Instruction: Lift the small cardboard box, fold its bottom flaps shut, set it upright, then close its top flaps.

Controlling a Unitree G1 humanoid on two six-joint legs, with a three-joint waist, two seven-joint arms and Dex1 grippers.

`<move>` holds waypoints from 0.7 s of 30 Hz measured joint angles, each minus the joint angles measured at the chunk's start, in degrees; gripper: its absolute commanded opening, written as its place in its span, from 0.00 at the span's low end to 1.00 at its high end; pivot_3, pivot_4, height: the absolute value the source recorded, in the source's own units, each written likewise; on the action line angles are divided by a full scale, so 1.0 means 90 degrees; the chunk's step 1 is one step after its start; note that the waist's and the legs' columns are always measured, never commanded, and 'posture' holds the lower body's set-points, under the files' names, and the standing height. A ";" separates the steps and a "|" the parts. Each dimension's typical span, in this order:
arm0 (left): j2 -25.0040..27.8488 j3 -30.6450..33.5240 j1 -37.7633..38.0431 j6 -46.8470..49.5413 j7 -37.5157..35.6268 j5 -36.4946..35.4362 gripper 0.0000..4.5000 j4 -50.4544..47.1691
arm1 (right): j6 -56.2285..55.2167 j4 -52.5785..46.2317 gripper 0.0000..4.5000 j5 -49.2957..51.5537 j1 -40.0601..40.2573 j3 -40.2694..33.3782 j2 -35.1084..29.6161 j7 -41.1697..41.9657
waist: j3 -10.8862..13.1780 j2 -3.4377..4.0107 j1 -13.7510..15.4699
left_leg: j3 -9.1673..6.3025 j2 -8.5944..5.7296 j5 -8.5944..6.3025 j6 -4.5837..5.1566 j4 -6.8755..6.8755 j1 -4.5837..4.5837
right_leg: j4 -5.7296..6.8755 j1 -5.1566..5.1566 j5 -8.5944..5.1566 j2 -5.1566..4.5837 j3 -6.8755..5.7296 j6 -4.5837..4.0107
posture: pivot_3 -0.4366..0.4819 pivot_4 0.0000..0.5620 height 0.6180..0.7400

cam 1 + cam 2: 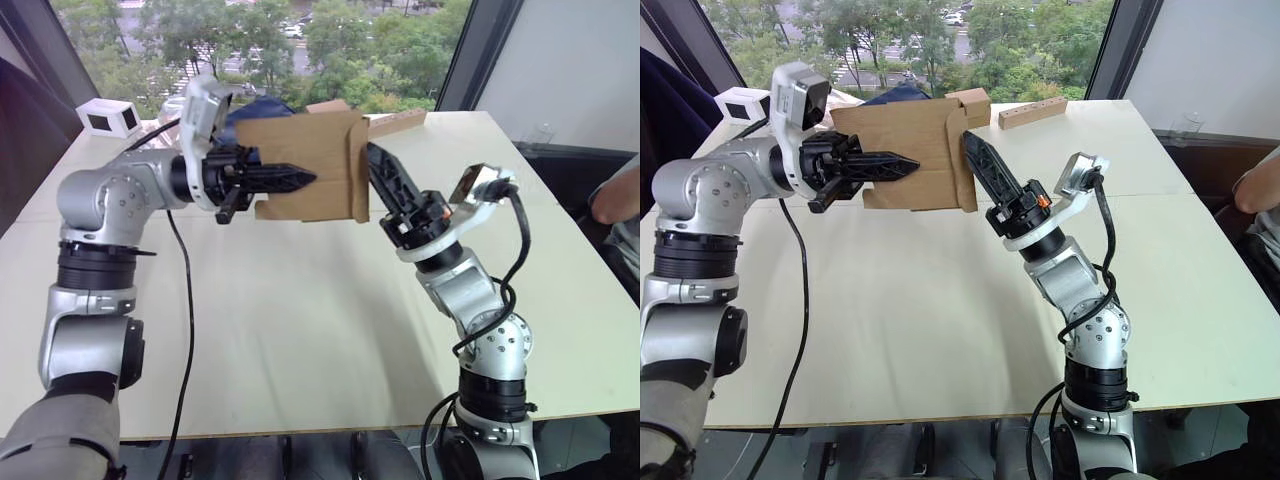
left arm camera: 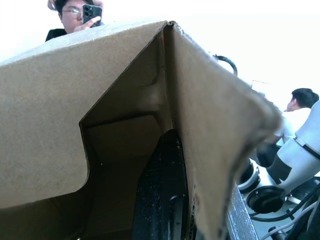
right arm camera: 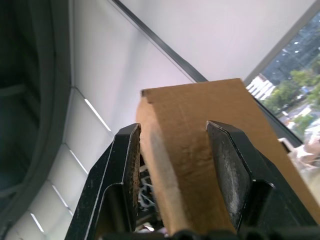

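Left eye view: the small cardboard box (image 1: 305, 165) is held in the air over the table (image 1: 300, 300), well above its surface, between both arms. Left gripper (image 1: 290, 178) lies across the box's near face w/ fingers looking pressed together on the wall; right gripper (image 1: 385, 180) reaches up at the box's right end, where a flap (image 1: 360, 165) stands folded.

Right eye view: same setup. Behind, on the table, a smaller brown box (image 1: 972, 100) and a thin tan block (image 1: 1032, 113).

Left wrist view: one black finger (image 2: 162, 195) sits inside the box, against a wall, so the grip is a pinch on one panel. A person w/ a phone (image 2: 92, 12) stands beyond.

Right wrist view: fingers (image 3: 227, 165) apart, straddling a cardboard edge, not clamped on it.

Risks, as judged: box hangs from a single-wall pinch, so pushing the flap w/ the right gripper could twist or slip it out and drop it. Flap may spring back open. Cardboard may crease under the pinch.
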 measured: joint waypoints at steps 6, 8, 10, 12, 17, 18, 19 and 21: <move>0.0004 0.0028 0.0000 0.0004 0.0000 -0.0001 0.00 0.0000 | -0.0117 0.0158 0.47 -0.0128 -0.0001 -0.0104 -0.0027 0.0020 | 0.0000 0.0000 -0.0001 | 0.0001 0.0000 0.0000 0.0000 0.0000 0.0000 | 0.0001 -0.0001 0.0000 0.0000 0.0001 0.0000 | 0.48 0.27 1.00; 0.0006 0.0030 0.0000 0.0005 0.0000 -0.0001 0.00 0.0000 | -0.0153 0.0197 0.47 -0.0157 -0.0001 -0.0119 -0.0023 0.0020 | 0.0000 0.0000 -0.0001 | 0.0001 0.0000 0.0000 0.0000 0.0000 0.0000 | 0.0001 -0.0002 0.0000 0.0000 0.0001 0.0000 | 0.48 0.27 1.00; 0.0006 0.0030 0.0000 0.0006 0.0000 -0.0001 0.00 0.0000 | -0.0194 0.0218 0.47 -0.0160 -0.0001 -0.0131 -0.0003 0.0015 | 0.0000 0.0000 -0.0002 | 0.0001 0.0000 0.0000 0.0000 0.0000 0.0000 | 0.0002 -0.0002 0.0000 0.0000 0.0002 0.0000 | 0.48 0.27 1.00; 0.0006 0.0031 -0.0001 0.0006 0.0001 -0.0001 0.00 0.0000 | -0.0232 0.0220 0.47 -0.0160 -0.0001 -0.0137 0.0039 0.0007 | 0.0000 0.0000 -0.0002 | 0.0001 0.0000 0.0000 0.0000 0.0000 0.0000 | 0.0002 -0.0002 0.0000 0.0000 0.0002 0.0000 | 0.48 0.27 1.00; -0.0010 0.0031 0.0000 0.0006 0.0023 -0.0001 0.00 0.0000 | -0.0305 0.0220 0.47 -0.0160 -0.0001 -0.0101 0.0225 -0.0043 | 0.0000 0.0000 -0.0003 | 0.0001 0.0000 0.0000 0.0000 0.0000 0.0000 | 0.0003 -0.0003 0.0000 0.0000 0.0003 0.0000 | 0.48 0.27 1.00; -0.0017 0.0031 0.0000 0.0006 0.0026 0.0000 0.00 0.0000 | -0.0309 0.0220 0.47 -0.0160 -0.0001 -0.0082 0.0237 -0.0050 | 0.0000 0.0000 -0.0002 | 0.0001 0.0000 0.0000 0.0000 0.0000 0.0000 | 0.0003 -0.0003 0.0000 0.0000 0.0003 0.0000 | 0.48 0.27 1.00; -0.0028 0.0031 0.0000 0.0005 0.0030 0.0000 0.00 0.0000 | -0.0308 0.0219 0.47 -0.0160 -0.0001 -0.0065 0.0242 -0.0049 | 0.0000 0.0000 -0.0001 | 0.0001 0.0000 0.0000 0.0000 0.0000 0.0000 | 0.0004 -0.0003 0.0000 0.0000 0.0003 0.0000 | 0.48 0.27 1.00; -0.0053 0.0031 0.0000 0.0005 0.0039 0.0000 0.00 0.0000 | -0.0300 0.0214 0.47 -0.0158 -0.0001 -0.0031 0.0262 -0.0045 | 0.0000 0.0000 0.0000 | 0.0001 0.0000 0.0000 0.0000 0.0000 0.0000 | 0.0004 -0.0003 0.0000 0.0000 0.0003 0.0000 | 0.48 0.27 1.00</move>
